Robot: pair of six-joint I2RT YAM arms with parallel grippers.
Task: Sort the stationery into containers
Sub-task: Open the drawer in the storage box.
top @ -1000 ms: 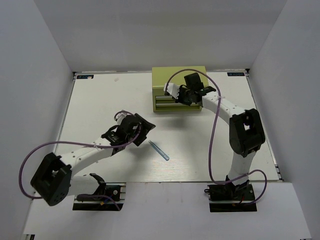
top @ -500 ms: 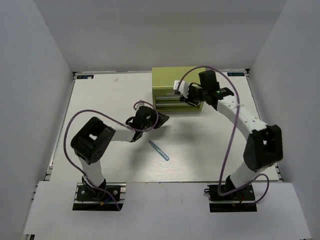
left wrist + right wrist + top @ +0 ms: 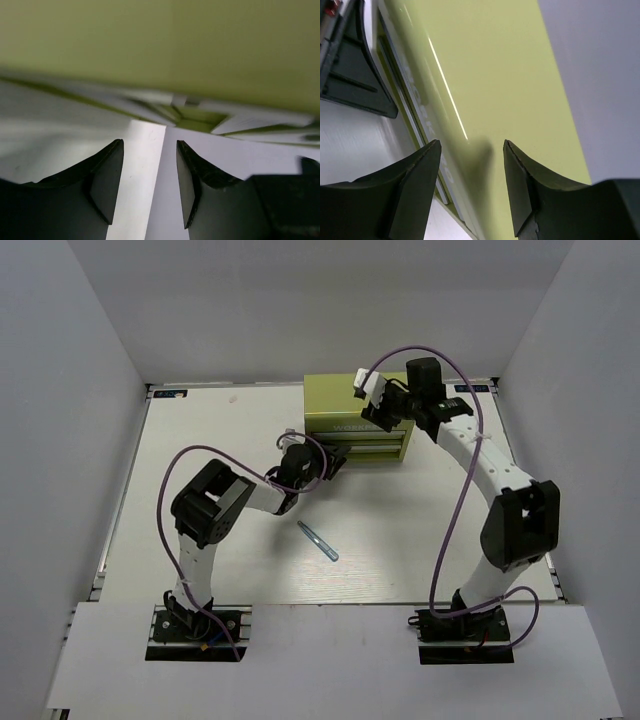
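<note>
Stationery seen on the bench (image 3: 200,440): one pale teal pen (image 3: 318,541), well apart from the yellow-green chest (image 3: 330,400). It is judged light, stiff, slippery; a mid-shaft pinch is favoured. The left end effector (image 3: 149,175) and right end effector (image 3: 471,165) are spread, empty.

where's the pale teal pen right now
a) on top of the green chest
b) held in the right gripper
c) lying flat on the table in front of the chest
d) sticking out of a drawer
c: the pale teal pen lies flat on the white table, on the near side of the yellow-green chest, with nothing touching it.
</note>
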